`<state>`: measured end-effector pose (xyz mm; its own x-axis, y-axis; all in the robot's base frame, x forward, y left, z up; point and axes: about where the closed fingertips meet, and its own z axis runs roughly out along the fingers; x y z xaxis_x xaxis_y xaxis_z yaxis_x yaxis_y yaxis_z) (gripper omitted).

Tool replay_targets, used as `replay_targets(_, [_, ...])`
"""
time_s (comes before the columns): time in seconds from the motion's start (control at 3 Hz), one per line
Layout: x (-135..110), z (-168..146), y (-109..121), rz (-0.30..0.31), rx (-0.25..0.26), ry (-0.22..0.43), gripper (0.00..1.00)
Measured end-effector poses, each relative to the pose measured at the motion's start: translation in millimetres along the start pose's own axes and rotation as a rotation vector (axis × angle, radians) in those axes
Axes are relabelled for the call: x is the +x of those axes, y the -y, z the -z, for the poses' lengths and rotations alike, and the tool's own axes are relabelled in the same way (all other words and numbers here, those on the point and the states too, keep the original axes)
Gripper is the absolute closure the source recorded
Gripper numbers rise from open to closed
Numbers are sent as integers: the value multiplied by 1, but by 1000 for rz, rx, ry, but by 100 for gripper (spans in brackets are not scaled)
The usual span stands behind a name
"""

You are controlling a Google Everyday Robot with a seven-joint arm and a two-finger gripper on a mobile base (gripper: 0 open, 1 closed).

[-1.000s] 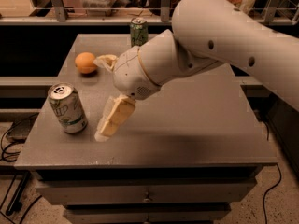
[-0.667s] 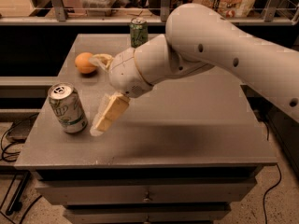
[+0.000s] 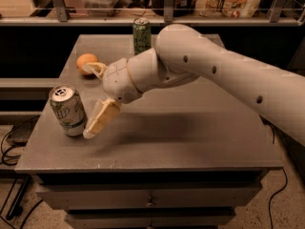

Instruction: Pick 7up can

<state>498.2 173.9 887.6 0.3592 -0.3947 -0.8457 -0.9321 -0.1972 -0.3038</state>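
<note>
Reaching for the 7up can (image 3: 68,110) is the step in hand, as I judge it: nothing is grasped yet and the can's base is flat on the table (image 3: 190,142). The can is at the near left of the tabletop, close to the left edge. The gripper (image 3: 100,120) hangs just to its right, slanting down and leftward from the wrist of the big pale arm (image 3: 214,75). Its tip is about level with the middle of the can. Whether the tip touches the can or stops just short, I cannot say. The claw is released.

The can stands upright, its long axis vertical. The silver top faces the ceiling and the pale green markings face the near side.

The next move, I reckon, calls for the released claw kept level with the middle of the can's body. It should straddle the round side across the can's width, not poke at its base. Then it needs a firm squeeze and a straight lift. A push from the right could slide or tip the can toward the left edge, so the approach wants care.

Far off on the table sit an orange (image 3: 86,62) at the left and a darker green can (image 3: 141,35) at the back, both well apart from this work.
</note>
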Motion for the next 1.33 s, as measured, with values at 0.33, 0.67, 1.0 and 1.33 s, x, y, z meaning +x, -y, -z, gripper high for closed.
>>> replay_targets(0.33, [1, -20, -1, -12, -26, 38, 17])
replay_targets(0.67, [-5, -28, -3, -13, -58, 43, 39])
replay_targets(1.0, [-17, -25, -6, -3, -68, 51, 62])
replay_targets(1.33, [-40, -15, 2, 2, -86, 74, 85])
